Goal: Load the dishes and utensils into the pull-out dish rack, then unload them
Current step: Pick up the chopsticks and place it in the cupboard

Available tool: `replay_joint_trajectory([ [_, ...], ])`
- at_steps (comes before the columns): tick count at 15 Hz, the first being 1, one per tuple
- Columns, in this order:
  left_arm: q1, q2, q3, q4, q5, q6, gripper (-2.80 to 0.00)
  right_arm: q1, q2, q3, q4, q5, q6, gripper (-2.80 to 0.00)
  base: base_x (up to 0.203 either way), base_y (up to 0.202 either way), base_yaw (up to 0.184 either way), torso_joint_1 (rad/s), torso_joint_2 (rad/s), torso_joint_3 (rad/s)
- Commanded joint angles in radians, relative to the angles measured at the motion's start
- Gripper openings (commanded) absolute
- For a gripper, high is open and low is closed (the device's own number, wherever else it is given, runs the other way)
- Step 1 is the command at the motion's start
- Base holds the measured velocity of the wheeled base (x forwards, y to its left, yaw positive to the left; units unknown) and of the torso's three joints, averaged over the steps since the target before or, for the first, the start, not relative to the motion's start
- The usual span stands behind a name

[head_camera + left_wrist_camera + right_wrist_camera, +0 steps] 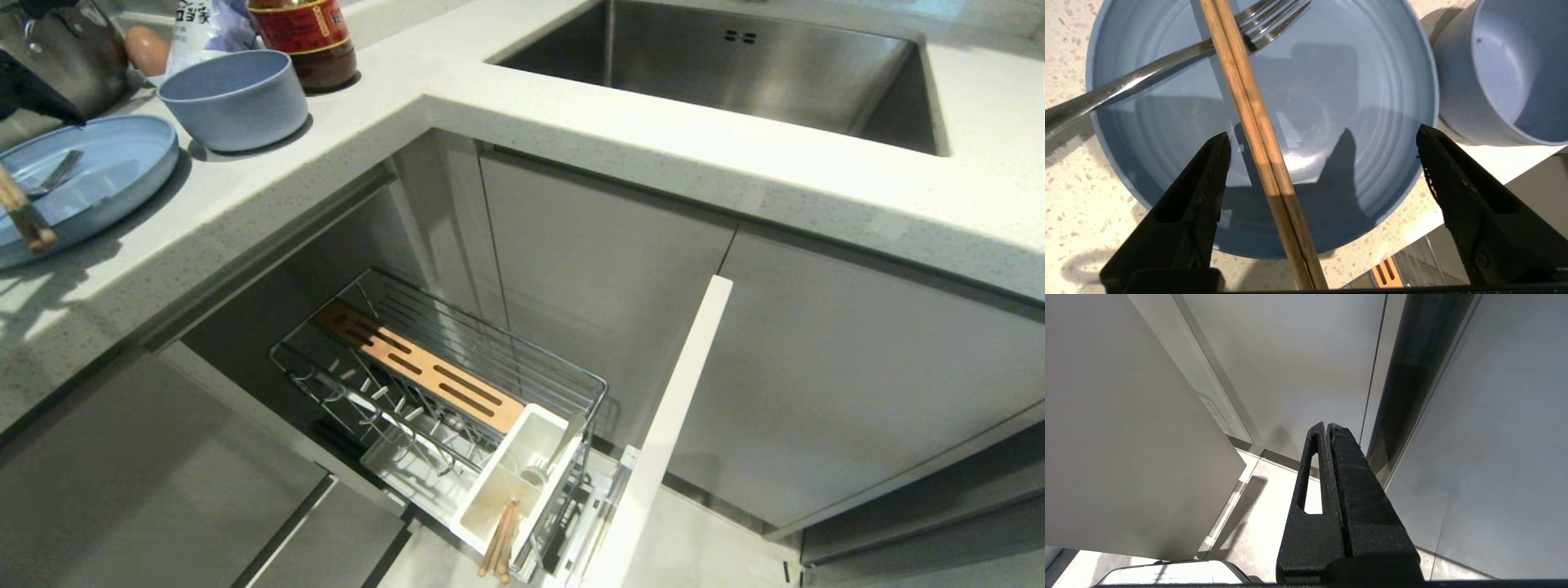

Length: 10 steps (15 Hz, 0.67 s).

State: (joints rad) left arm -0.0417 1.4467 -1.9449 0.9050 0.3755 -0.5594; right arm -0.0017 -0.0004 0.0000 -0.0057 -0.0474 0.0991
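Left wrist view: left gripper (1323,134) fingers (1196,196) spread wide, holding nothing, astride light wooden chopsticks (1253,122) laid across the pale blue round plate (1363,102), seemingly unloaded.

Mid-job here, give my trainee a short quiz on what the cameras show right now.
1. True or false: the fork lies on the plate.
2. Pick one. The left gripper has its jaws:
A. shut on the chopsticks
B. open, one on each side of the chopsticks
C. shut on the fork
3. Short answer: what stands on the counter right beside the plate?

Key: 1 true; 2 B; 3 the bowl.
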Motion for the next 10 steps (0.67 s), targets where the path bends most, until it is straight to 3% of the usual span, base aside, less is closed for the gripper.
replay_joint_trajectory([
  [1,0.000,0.023,0.000,0.008,0.005,-0.004,0.00,0.000,-0.004,0.000,0.000,0.000,0.001,-2.80,0.000,0.000,0.000,0.000,0.00,0.000],
  [10,0.002,0.095,0.001,0.015,0.026,-0.007,0.00,0.000,-0.004,0.000,0.000,0.000,0.001,-2.80,0.000,0.000,0.000,0.000,0.00,0.000],
])
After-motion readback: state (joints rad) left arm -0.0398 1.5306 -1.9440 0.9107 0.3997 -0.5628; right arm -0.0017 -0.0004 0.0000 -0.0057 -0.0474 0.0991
